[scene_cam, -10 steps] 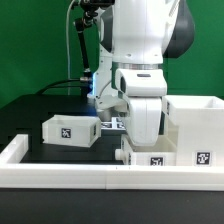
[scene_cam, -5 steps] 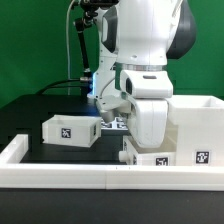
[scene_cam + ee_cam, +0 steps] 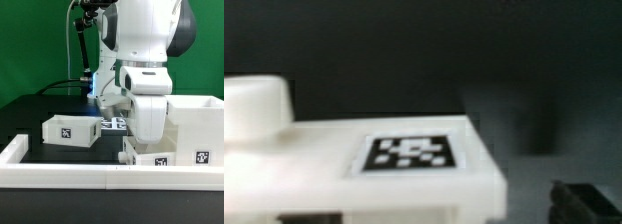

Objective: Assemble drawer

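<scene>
One drawer [image 3: 68, 130], a low white open-topped box with a tag, sits on the black table at the exterior view's left. A second low white tagged drawer part [image 3: 150, 157] lies right under my gripper [image 3: 141, 138], next to the taller white housing [image 3: 197, 122]. In the wrist view this part [image 3: 411, 155] shows a tag and a round white knob [image 3: 251, 102]. My gripper [image 3: 446, 212] is open, its dark fingertips [image 3: 587, 203] standing wide apart on either side of the part, with a gap at one side. In the exterior view the fingertips are hidden.
A long white border rail [image 3: 60, 176] runs along the front edge and up the exterior view's left side. The marker board [image 3: 114, 123] lies behind the gripper. A black stand with cables [image 3: 80, 50] rises at the back.
The arm's wrist has shifted slightly toward the exterior view's right. The drawer part under the gripper has shifted slightly right too; the left drawer and the housing have not moved.
</scene>
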